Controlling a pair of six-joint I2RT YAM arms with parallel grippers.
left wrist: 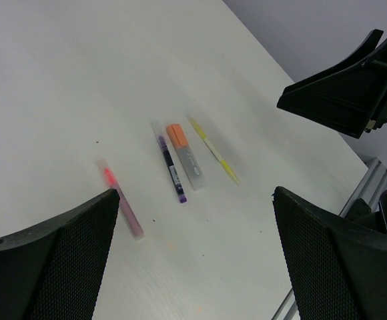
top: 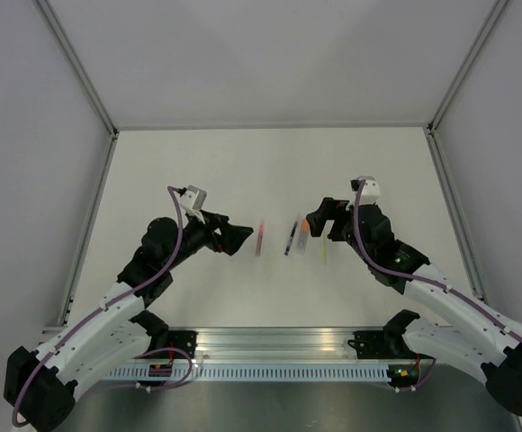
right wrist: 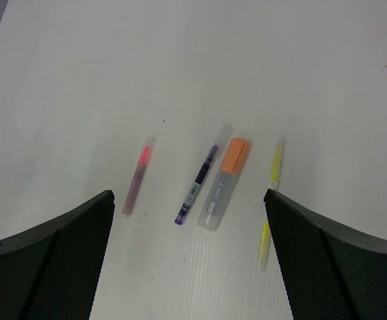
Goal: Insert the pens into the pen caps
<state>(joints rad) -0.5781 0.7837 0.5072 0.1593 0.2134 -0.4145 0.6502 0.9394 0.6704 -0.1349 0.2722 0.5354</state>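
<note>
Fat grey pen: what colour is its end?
Orange tip on the grey pen; best in right wrist view.

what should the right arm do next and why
Probably lower the right gripper onto the grey pen with the orange end. Both it and the left gripper are open and empty, and this pen lies flat on the table, between the right gripper's fingers in the wrist view.

Table [top: 270,162]: white, matte, lightly speckled.
Walls [top: 270,54]: plain pale grey panels on three sides.
Rail [top: 270,342]: aluminium, near edge.
Light: even, soft.
</note>
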